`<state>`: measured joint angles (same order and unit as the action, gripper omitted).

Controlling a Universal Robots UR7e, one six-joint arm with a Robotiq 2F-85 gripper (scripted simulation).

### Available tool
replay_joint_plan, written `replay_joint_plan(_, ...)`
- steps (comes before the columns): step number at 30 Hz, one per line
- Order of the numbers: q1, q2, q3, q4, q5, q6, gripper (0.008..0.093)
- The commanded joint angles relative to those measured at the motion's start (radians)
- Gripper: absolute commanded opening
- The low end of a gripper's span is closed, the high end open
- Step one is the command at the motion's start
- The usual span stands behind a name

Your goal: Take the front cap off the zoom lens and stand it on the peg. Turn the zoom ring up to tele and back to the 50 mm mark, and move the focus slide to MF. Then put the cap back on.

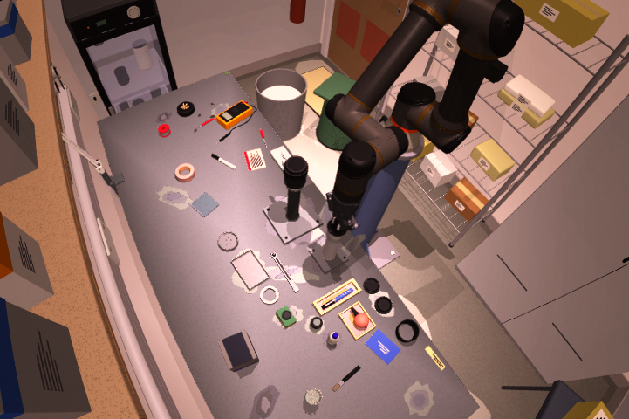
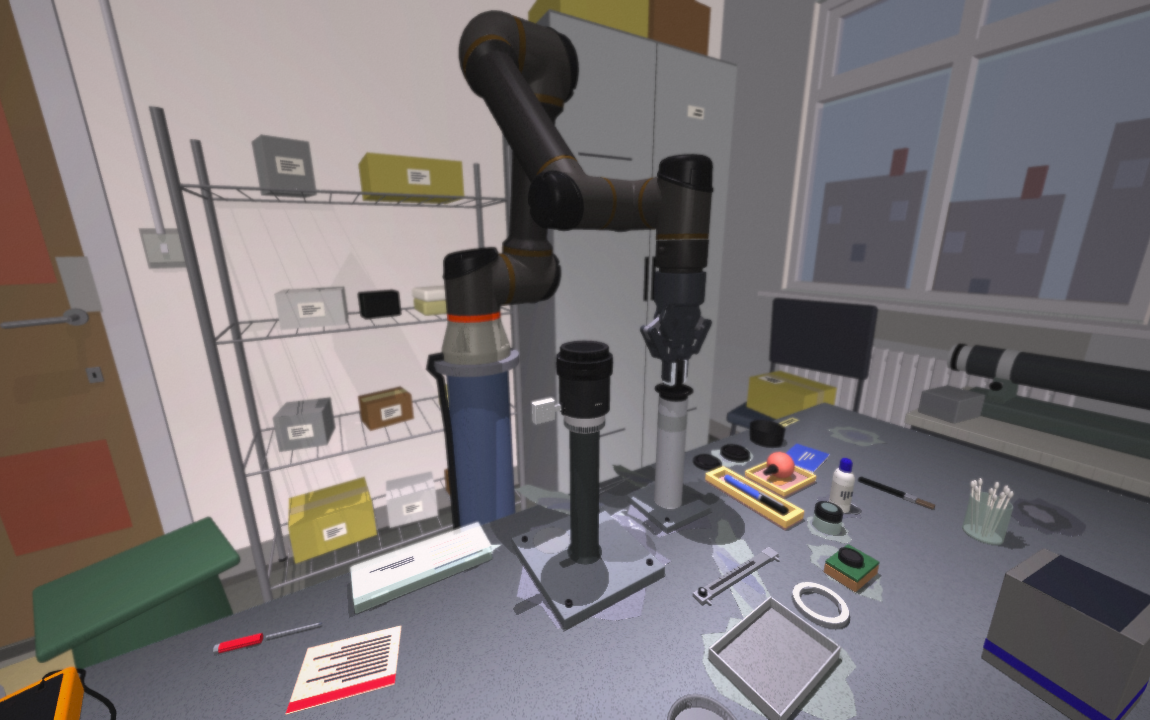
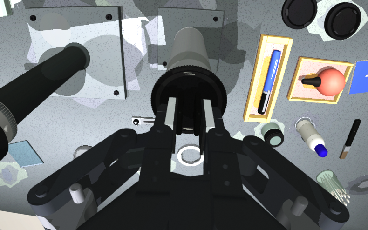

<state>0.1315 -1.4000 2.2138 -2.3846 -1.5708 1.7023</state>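
The black front cap [image 3: 188,94] sits at the top of the grey peg [image 2: 670,448], which stands on a small plate right of the zoom lens [image 2: 585,381]. I grip the cap's centre tab in my closed gripper [image 3: 189,116], pointing straight down over the peg [image 1: 331,245]. The lens [image 1: 295,173] stands upright on a black post bolted to a square plate, its front end bare. In the wrist camera the cap hides the peg's top. The lens's ring marks and focus slide are too small to read.
The lens post [image 3: 36,77] rises close to my left. Right of the peg lie a yellow tray with a blue pen [image 3: 268,83], a tray with a red blower [image 3: 327,81], two black caps [image 3: 319,14] and a white bottle [image 3: 311,137]. A white ring [image 2: 820,603] lies nearer the front.
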Motion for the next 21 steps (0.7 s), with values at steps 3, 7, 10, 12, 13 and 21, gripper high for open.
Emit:
replay_joint_plan(3,0.0,0.0,0.0,-0.001,0.0,0.0,0.008)
replay_joint_plan(7,0.0,0.0,0.0,-0.001,0.0,0.0,0.008)
replay_joint_plan(10,0.0,0.0,0.0,-0.001,0.0,0.0,0.008)
replay_joint_plan(12,0.0,0.0,0.0,-0.001,0.0,0.0,0.008)
replay_joint_plan(13,0.0,0.0,0.0,-0.001,0.0,0.0,0.008)
replay_joint_plan(21,0.0,0.0,0.0,-0.001,0.0,0.0,0.021)
